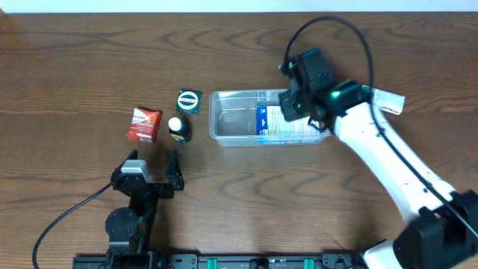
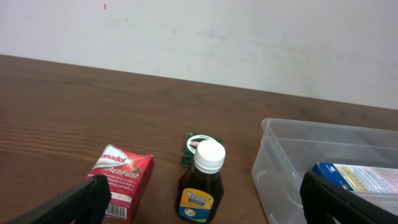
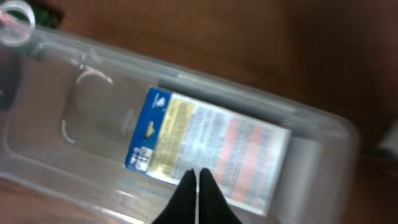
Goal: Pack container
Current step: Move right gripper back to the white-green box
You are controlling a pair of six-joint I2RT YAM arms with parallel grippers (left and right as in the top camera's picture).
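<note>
Wood-grain table (image 1: pixel 75 60): your left gripper (image 1: pixel 154 158) sits near the front edge, jaws wide, empty. You have one red box (image 1: pixel 143 125), one brown bottle (image 1: pixel 178 129) and one green box (image 1: pixel 189 101). One clear container (image 1: pixel 224 123) sits mid-table, holding one blue box (image 1: pixel 284 125). Your right gripper (image 3: pixel 197 180) hovers over its right end, fingers pinched together.

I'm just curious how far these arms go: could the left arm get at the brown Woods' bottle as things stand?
Probably yes. The left gripper stands open, facing the upright Woods' bottle, with nothing between them. The Panadol box lies close beside it, so it may be a snug fit.
</note>
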